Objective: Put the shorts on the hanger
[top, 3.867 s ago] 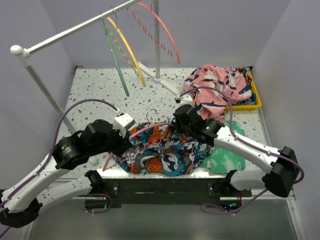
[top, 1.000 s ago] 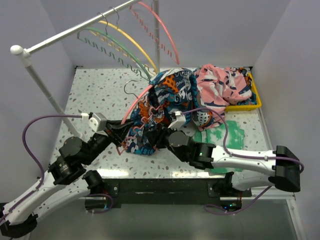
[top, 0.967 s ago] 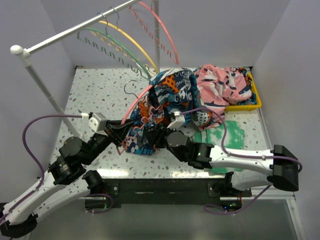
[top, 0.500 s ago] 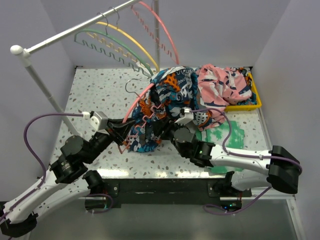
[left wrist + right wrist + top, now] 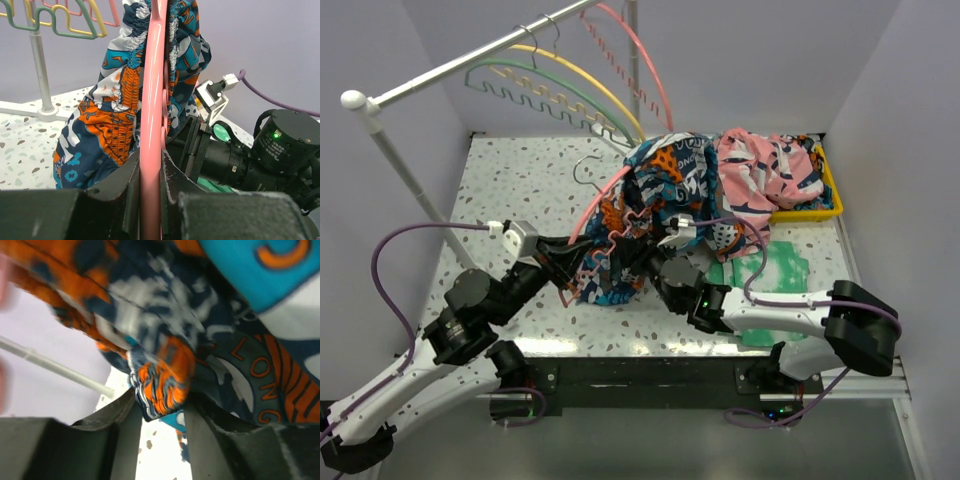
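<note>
Your left gripper [image 5: 150,171] is closed narrow on the lower end of the pink hanger [image 5: 152,90]. It holds the hanger tilted up over the middle of the table [image 5: 510,180], with the thin metal hook [image 5: 582,170] pointing toward the far edge. The shorts [image 5: 660,190] are draped over the hanger's arch. In the left wrist view their fabric hangs on both sides of the pink bar, and the lowest folds reach down near the table's near edge. Your right gripper [image 5: 160,405] comes in from the near right, and a rolled orange-and-navy fold of the shorts is between its closing fingers [image 5: 120,425]. In the far right corner, the yellow tray [image 5: 810,213] carries the pink patterned garment [image 5: 770,175]. The green cloth [image 5: 775,270] lies flat by the right edge. A yellow hanger [image 5: 580,75] and a green hanger [image 5: 535,80] hang from the rail [image 5: 470,60] at the far left.
</note>
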Motion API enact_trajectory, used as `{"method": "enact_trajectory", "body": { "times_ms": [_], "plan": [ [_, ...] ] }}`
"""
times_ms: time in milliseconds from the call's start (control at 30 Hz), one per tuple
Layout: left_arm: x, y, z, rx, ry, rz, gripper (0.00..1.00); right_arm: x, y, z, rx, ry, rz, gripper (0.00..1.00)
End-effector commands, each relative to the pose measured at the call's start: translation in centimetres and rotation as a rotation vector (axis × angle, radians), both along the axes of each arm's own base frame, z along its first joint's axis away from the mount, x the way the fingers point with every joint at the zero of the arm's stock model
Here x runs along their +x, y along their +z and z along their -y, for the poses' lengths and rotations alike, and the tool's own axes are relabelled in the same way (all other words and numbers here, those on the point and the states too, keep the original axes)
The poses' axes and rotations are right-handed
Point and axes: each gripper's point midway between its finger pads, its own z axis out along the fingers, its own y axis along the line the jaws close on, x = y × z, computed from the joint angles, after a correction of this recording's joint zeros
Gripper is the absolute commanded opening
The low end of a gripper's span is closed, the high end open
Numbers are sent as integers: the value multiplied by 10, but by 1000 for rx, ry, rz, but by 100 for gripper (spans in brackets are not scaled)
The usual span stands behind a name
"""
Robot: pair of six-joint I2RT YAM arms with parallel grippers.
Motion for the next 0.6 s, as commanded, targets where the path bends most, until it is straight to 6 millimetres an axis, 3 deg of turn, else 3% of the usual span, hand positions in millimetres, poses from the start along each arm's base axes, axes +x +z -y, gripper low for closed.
{"method": "enact_trajectory", "body": {
  "times_ms": [0, 67, 100, 200, 333, 433, 467, 533, 567],
  "plan": [
    [-8, 58, -13, -188, 9, 109, 0, 9, 18, 16, 121, -111, 15, 35],
    [-8, 61, -18, -203, 27, 113, 0, 9, 6, 26, 94, -135, 6, 28],
    [-8, 61, -19, -206, 31, 114, 0, 8, 6, 29, 87, -141, 5, 15],
    [-9, 65, -20, -236, 28, 120, 0, 7, 0, 41, 36, -171, -16, 0],
    [-9, 74, -19, -304, 20, 127, 0, 0, -2, 45, 6, -154, -54, 0],
    [-7, 85, -19, -382, 19, 131, 0, -19, -18, 40, -76, -106, -102, 0],
    [-8, 94, -19, -430, 8, 143, 0, -30, -31, 39, -123, -83, -133, 0],
    [-6, 95, -16, -468, 4, 141, 0, -46, -36, 32, -161, -41, -149, 0],
    [-3, 94, -12, -484, -2, 133, 0, -65, -46, 26, -218, 2, -159, 0]
  ]
}}
